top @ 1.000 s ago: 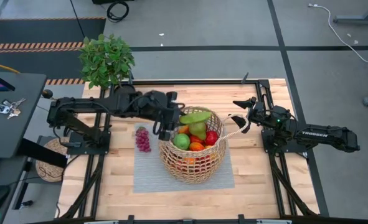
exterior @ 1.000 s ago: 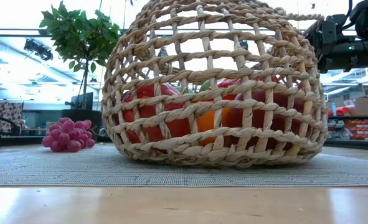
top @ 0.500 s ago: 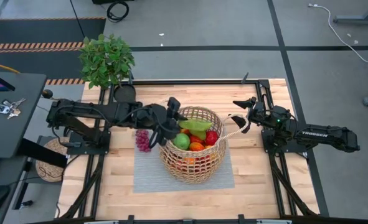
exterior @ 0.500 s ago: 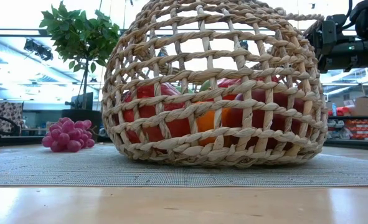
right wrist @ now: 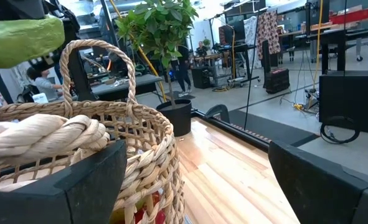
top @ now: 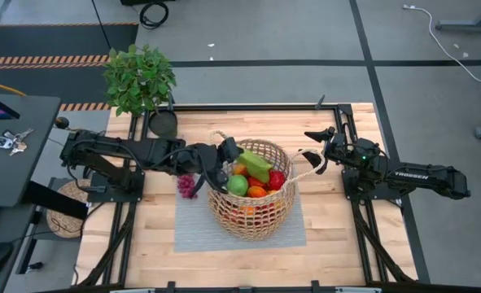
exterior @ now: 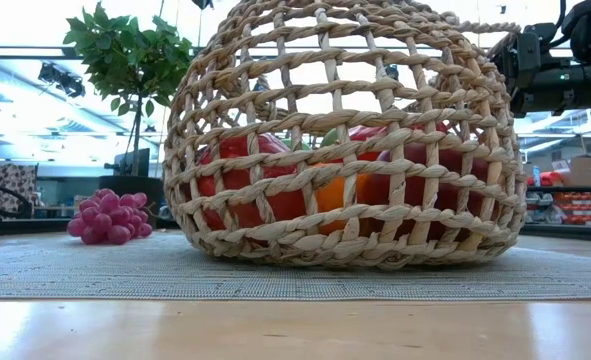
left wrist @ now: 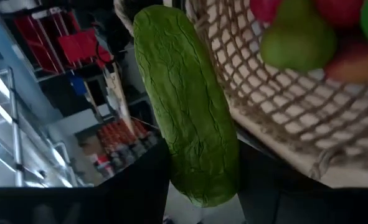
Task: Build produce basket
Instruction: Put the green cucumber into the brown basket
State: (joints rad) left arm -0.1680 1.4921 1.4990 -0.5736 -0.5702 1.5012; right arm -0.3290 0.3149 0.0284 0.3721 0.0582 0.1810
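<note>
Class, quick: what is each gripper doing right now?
Left gripper: closed on the cucumber, above the basket rim.
Right gripper: open, around the basket's handle.

A robotics lab: workbenches [right wrist: 115, 81], shelving [left wrist: 65, 50], floor cables [top: 460, 49].

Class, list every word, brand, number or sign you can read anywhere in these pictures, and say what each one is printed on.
"TROSSEN" – white lettering on the forearm of the right arm, read in the high view.
Nothing else is legible: the basket, the cucumber and the mat carry no print, and the boxes and shelves in the room behind the table are too blurred to read.
</note>
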